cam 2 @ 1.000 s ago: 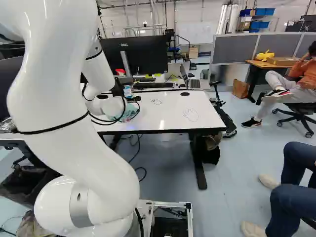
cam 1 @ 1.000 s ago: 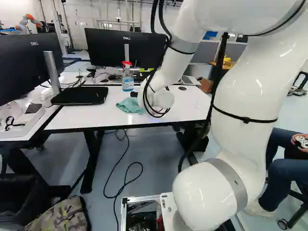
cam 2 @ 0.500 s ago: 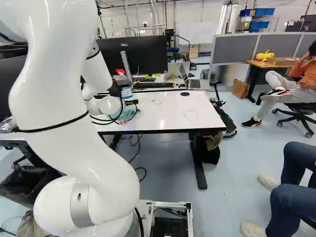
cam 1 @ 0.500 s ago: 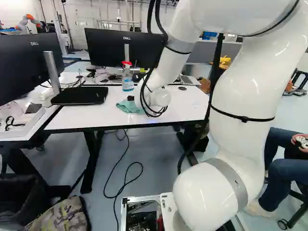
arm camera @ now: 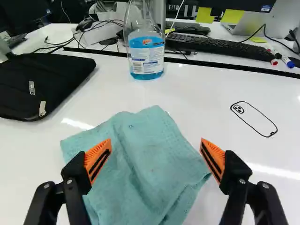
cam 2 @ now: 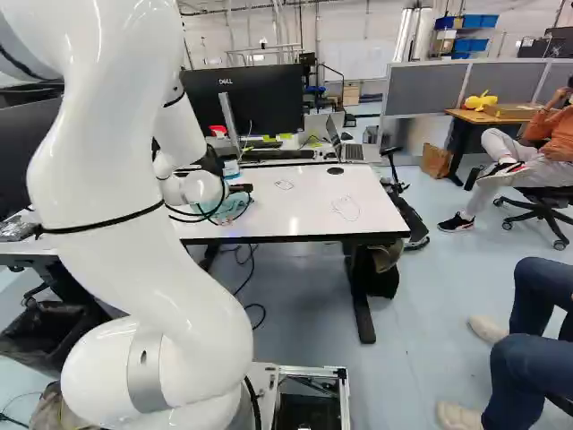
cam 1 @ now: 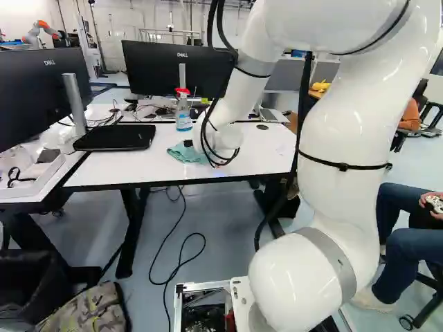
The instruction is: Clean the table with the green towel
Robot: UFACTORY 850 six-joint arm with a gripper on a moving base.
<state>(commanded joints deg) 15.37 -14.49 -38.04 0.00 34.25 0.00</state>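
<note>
My jaws are standing wide apart and holding nothing, their orange pads [arm camera: 97,161] facing each other above a rumpled green towel [arm camera: 140,164]. The towel is lying in loose folds on the white tabletop [arm camera: 187,98], spreading beneath one jaw and reaching a corner close to the other; whether either tip is touching fabric, I am not able to tell. The next move is probably calling for lowering and closing. With the cloth lying so thin, I am risking an empty grab by stopping too high, or jammed tips by pressing too deep. Catching only one shallow fold could be leaving the rest to bunch up or slip free during the wipe. Just beyond the towel, a spray bottle [arm camera: 146,58] of blue liquid is standing upright, exposed to toppling under a long forward stroke. A black case [arm camera: 51,77] is resting to one side, where a broad sweep could be shoving it, and a drawn outline [arm camera: 255,121] is marking the other. Farther out, a keyboard [arm camera: 220,46] is sitting past the tabletop's far edge, while my white arm [cam 1: 349,131] is arching in from the base.
</note>
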